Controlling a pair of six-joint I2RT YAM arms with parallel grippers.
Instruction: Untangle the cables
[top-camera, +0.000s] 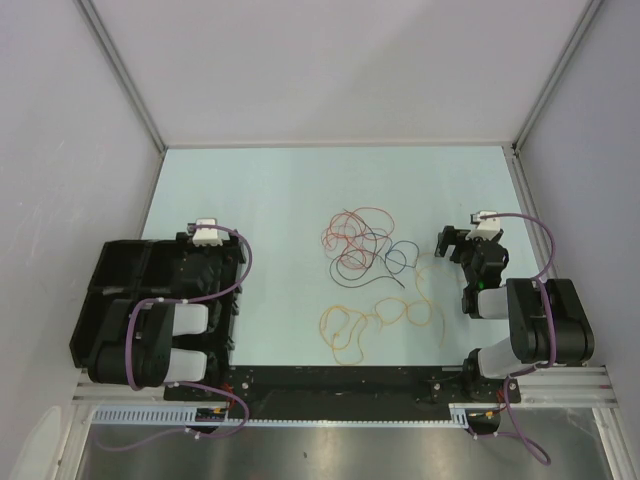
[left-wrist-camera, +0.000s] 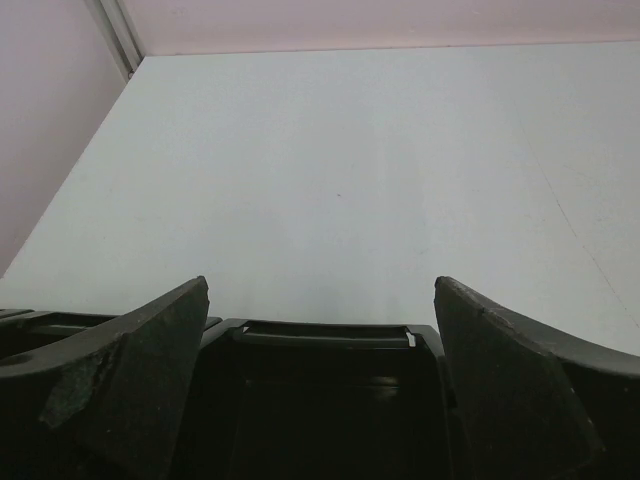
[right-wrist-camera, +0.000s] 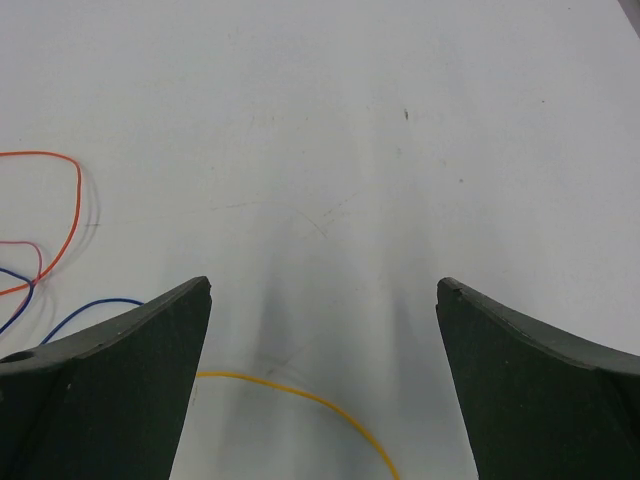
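Observation:
The cables lie in loose loops at mid-table: a red tangle (top-camera: 350, 230), a black cable (top-camera: 354, 264), a dark blue one (top-camera: 400, 256) and a yellow-orange one (top-camera: 380, 316) nearest the arms. My right gripper (top-camera: 458, 245) hovers just right of them, open and empty. In the right wrist view (right-wrist-camera: 324, 285) a yellow cable (right-wrist-camera: 300, 392) curves across the table under the jaws, with red (right-wrist-camera: 72, 200) and blue (right-wrist-camera: 90, 308) strands at the left. My left gripper (top-camera: 195, 240) (left-wrist-camera: 322, 282) is open and empty above the tray's rim, well left of the cables.
A black compartment tray (top-camera: 120, 285) sits at the left under the left arm; its rim (left-wrist-camera: 325, 335) shows between the left fingers. Grey walls enclose the table on three sides. Purple hoses run along both arms.

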